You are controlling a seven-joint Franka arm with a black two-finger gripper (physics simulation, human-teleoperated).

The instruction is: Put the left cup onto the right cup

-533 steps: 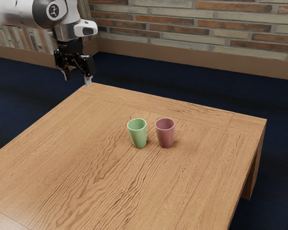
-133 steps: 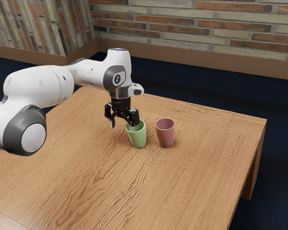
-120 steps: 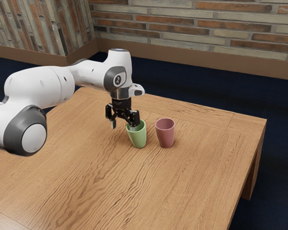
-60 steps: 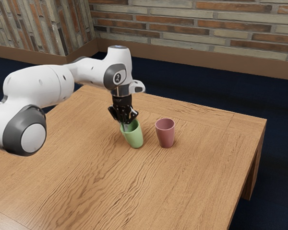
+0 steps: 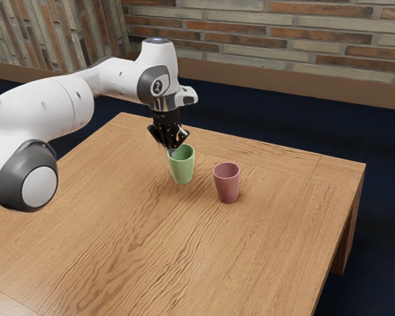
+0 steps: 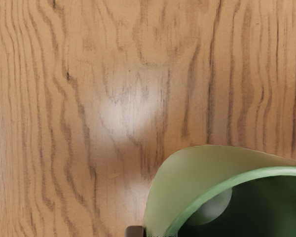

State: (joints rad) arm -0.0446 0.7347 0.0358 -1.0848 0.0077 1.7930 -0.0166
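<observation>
Exterior view, left to right. The white arm [image 5: 66, 105] reaches in from 9 o'clock over the table [image 5: 118, 257]. The gripper [image 5: 172, 150] points down with its fingers drawn narrow, pinching the wall of the green cup [image 5: 182, 168] at the rim's 10 o'clock edge, one finger inside and one outside. The cup hangs upright and appears raised off the wood. The pink cup [image 5: 226, 184] stands upright on the table at 4 o'clock from the green cup, near it but apart. In the wrist view, the green rim and dark interior sit just under the hand, with wood grain beyond.
</observation>
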